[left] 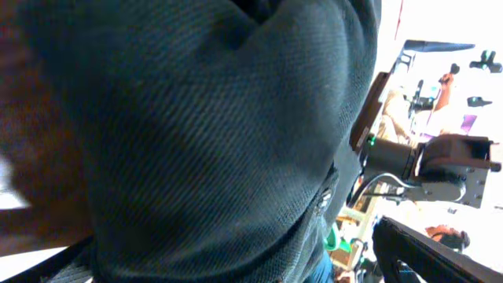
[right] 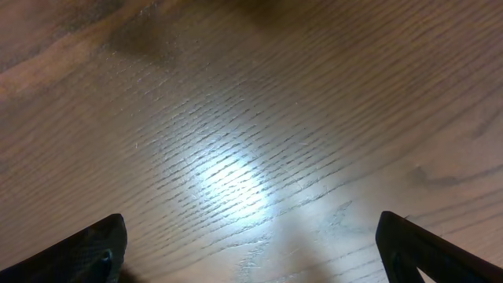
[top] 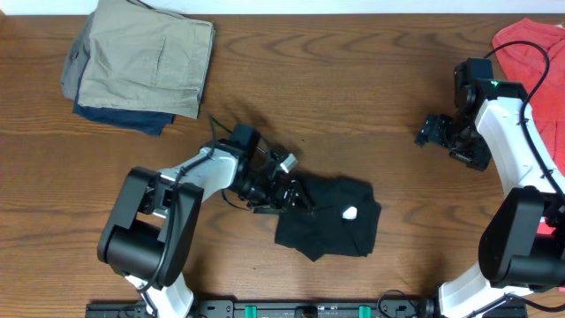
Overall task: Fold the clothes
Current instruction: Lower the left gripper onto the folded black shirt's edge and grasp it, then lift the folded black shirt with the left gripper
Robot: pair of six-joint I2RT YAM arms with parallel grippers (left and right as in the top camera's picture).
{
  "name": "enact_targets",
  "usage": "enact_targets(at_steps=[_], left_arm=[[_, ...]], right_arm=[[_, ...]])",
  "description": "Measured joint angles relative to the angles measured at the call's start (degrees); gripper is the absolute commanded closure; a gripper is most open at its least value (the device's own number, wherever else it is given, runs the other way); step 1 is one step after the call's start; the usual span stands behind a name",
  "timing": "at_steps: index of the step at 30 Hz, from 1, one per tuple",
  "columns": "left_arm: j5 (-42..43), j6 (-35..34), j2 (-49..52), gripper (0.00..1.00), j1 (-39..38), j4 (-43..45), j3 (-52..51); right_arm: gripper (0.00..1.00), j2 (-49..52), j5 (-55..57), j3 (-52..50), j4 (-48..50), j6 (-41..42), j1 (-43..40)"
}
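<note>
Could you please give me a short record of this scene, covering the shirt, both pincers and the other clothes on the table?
shirt: black T-shirt, loosely folded near the table's front middle, white tag showing
left pincer: at the shirt's left edge; open, its camera filled with black cloth
right pincer: open, over bare table, apart from the shirt
other clothes: khaki-over-navy folded pile back left; red garment back right

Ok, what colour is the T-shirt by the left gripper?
The T-shirt is black, with a small white patch; the overhead view shows it best.
</note>
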Motion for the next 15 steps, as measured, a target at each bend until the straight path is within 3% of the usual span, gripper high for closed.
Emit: enact_targets(at_steps=[6,8,11,15], left_arm=[[0.22,-1.14,0.0,0.01,-1.68,2.8,-0.11],[0.28,-2.32,0.0,0.13,-1.75,3.65,-0.11],[-0.79,-3.8,0.02,0.23,-1.77,4.81,-0.48],[-1.66,-5.6,0.02,0.47,-1.77,5.05,-0.85]], right_arm=[[0.01,0.0,0.0,0.0,0.0,0.0,0.0],[0.01,0.0,0.0,0.0,-0.02,0.0,0.0],[0.01,0.0,0.0,0.0,0.0,0.02,0.0],[0.01,0.0,0.0,0.0,0.0,0.0,0.0]])
